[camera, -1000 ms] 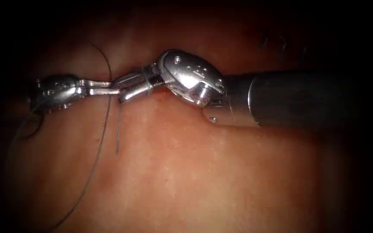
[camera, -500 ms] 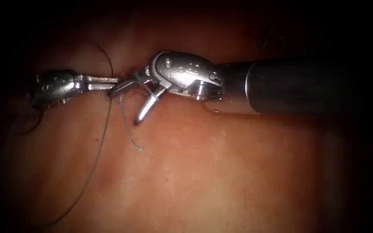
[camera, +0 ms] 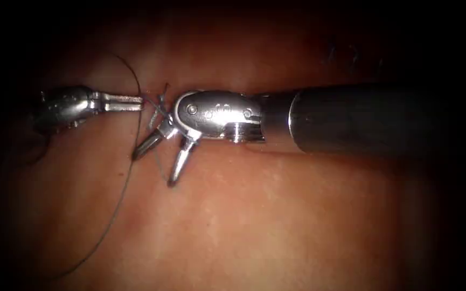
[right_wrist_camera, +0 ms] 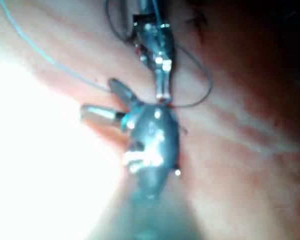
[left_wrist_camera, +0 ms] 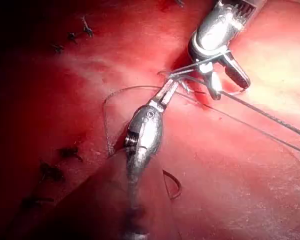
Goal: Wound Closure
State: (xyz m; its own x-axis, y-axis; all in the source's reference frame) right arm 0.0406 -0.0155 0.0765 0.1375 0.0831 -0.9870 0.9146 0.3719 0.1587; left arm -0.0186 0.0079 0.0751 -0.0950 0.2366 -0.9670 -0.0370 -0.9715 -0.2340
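My left tool [camera: 139,102] lies level over the tissue [camera: 276,215], its jaws shut on the thread at a tangle of strands [camera: 159,105]. Right beside it, the right tool [camera: 154,168] has its jaws spread wide, pointing down and left, holding nothing. The long thread [camera: 126,171] runs down past the left jaws. In the left wrist view the left tool [left_wrist_camera: 172,86] pinches the thread next to the open right tool [left_wrist_camera: 230,89]. A small dark curve that looks like the needle [left_wrist_camera: 176,186] lies free on the tissue beside the left shaft. The right wrist view shows the open right tool [right_wrist_camera: 98,99] just below the left tool [right_wrist_camera: 162,93].
Finished stitches with dark cut ends [left_wrist_camera: 70,36] sit in a row on the tissue, with more [left_wrist_camera: 65,152] nearer the left shaft. A long strand of thread [left_wrist_camera: 270,118] runs off across the tissue. The right tool's shaft [camera: 362,118] spans the picture's right half.
The right tool's jaws, shut with thread wrapped round them a second ago, have opened and swung down-left. The right tool shifted left. The left tool has barely moved.
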